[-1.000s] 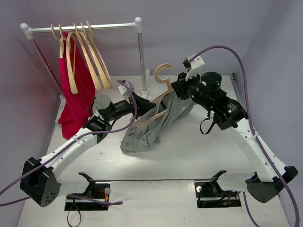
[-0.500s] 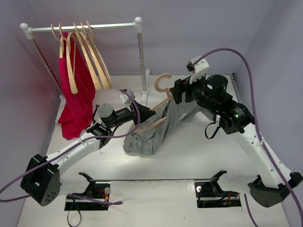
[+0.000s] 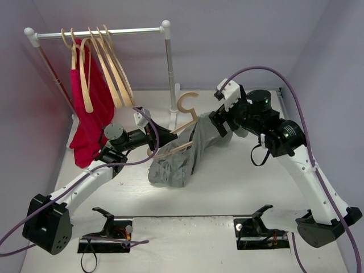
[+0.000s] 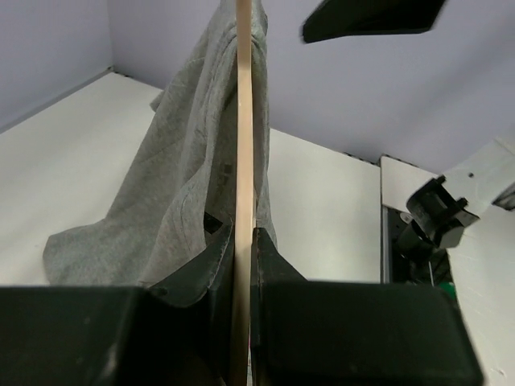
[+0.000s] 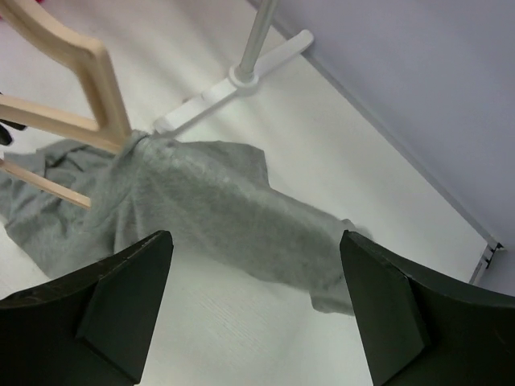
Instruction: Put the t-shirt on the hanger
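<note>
T-shirt: here we have the grey t-shirt partly draped over one end of the hanger, with most of it heaped on the table below.
Hanger: the hanger is up off the table and tilted, its hook pointing towards the rack. From the left wrist we see it edge-on, with cloth hanging down both sides.
Left gripper: the left gripper is clamped tight on the hanger's thin wooden bar, and that is the only grip on anything.
Right gripper: the right gripper is spread wide with nothing in it, hovering just above the shirt.
Risk, slide-off: with no grip on the fabric, we reckon the heap's weight could drag the draped part back off the hanger's end.
Risk, twist: the pinch on that narrow bar looks slim to us. A tug from the right gripper could turn the hanger in the jaws.
Risk, bad grab: if it closes on a double layer, we'd fear the neck opening never spreads over the second arm.
Risk, rack: the hook sits near the rack post, so a swing could catch it.
</note>
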Controlling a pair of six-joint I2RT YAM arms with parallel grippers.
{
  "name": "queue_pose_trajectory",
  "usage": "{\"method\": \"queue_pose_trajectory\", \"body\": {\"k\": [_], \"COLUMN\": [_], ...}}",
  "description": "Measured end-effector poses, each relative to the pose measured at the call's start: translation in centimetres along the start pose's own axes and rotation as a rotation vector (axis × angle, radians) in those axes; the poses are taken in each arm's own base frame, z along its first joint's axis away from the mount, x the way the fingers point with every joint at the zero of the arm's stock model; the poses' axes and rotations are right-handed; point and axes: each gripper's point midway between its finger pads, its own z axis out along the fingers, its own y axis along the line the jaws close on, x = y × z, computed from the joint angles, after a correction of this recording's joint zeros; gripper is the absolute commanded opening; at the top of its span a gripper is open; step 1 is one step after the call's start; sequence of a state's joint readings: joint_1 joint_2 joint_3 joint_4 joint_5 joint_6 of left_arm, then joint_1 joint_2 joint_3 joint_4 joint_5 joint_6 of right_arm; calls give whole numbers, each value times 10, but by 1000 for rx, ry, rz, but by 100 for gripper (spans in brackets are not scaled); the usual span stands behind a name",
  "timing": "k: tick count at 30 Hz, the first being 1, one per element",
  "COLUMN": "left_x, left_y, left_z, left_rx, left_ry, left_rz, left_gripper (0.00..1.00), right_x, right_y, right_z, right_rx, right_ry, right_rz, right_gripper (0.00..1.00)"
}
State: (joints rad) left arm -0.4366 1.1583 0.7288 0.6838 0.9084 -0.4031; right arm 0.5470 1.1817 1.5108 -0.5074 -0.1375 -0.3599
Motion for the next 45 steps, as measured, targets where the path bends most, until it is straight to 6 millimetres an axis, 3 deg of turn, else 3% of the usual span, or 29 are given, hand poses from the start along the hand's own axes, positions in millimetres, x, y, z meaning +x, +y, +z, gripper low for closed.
{"method": "queue_pose_trajectory", "body": {"k": [10,16,20,26,35,37,38,43,45], "left_x": [15,-1,-9,-2,-3,-4,-5,-19,-29], "left_y": [-13,-16,-17,-16,-1,0,0,15,23], "left_z": [-6,-2,1,4,5,7,8,14,14], "left_rx": [87,127,168,223,255,271,276,228,186], "left_ry": [76,88,94,135,156,163,164,148,133], "left_rz": [7,62,89,90,111,105,104,110,107], "left_gripper": [0,0,0,0,0,10,11,39,43], "right_x": [14,21,26,29,36,37,37,36,35], "right_y": [16,41,53,63,75,76,76,76,75], "right_z": [15,19,20,18,14,14,14,12,13], "right_rx": [-135,-277,-339,-392,-457,-461,-461,-463,-458], "right_ry": [72,87,91,91,102,100,99,93,90], "right_rz": [-112,-103,-94,-82,-79,-81,-81,-75,-74], "right_gripper": [78,70,56,31,0,0,0,0,0]}}
